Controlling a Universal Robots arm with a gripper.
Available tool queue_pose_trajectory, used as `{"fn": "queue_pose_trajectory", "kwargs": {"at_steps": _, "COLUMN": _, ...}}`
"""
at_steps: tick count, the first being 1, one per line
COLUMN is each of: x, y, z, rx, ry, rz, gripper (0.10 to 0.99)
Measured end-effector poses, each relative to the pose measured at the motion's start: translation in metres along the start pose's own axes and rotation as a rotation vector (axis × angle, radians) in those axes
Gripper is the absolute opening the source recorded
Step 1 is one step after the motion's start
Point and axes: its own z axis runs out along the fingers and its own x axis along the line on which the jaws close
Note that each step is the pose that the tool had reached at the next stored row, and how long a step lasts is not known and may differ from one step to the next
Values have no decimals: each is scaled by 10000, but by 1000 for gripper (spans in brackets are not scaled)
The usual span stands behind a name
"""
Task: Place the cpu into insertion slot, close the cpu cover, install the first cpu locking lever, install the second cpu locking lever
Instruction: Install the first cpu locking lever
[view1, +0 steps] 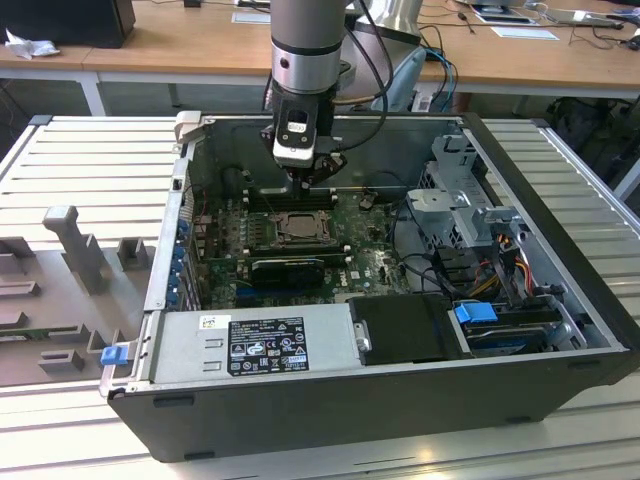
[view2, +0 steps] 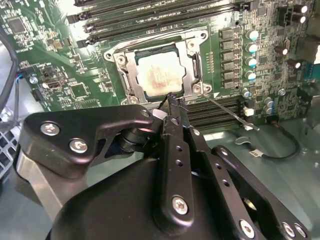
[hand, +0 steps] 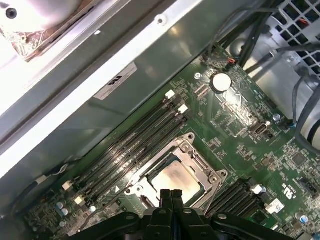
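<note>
Claw (view2: 170, 98) pinched closed, empty, tips near cpu cover (view2: 188, 64), cpu (view2: 157, 73) inside

A computer case (view1: 400, 400) is laid open on a table (view1: 90, 160). Inside it the motherboard (view1: 375, 265) is set flat. A power supply (view1: 250, 345) is placed on the side nearer the exterior camera, and a drive cage (view1: 465, 205) is mounted to the exterior view's right. The insertion slot (view1: 297, 228) is set on the board between two banks of memory slots (hand: 130, 150). The cpu (view2: 159, 75) is seated in the slot, and the cpu cover (view2: 186, 62) is laid around it. The gripper (view1: 312, 182) is held close over one edge of the slot.
</note>
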Motion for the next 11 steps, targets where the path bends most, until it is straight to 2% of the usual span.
{"fn": "queue_pose_trajectory", "kwargs": {"at_steps": 11, "x": 0, "y": 0, "z": 0, "rx": 14, "ry": 30, "rz": -664, "gripper": 106}}
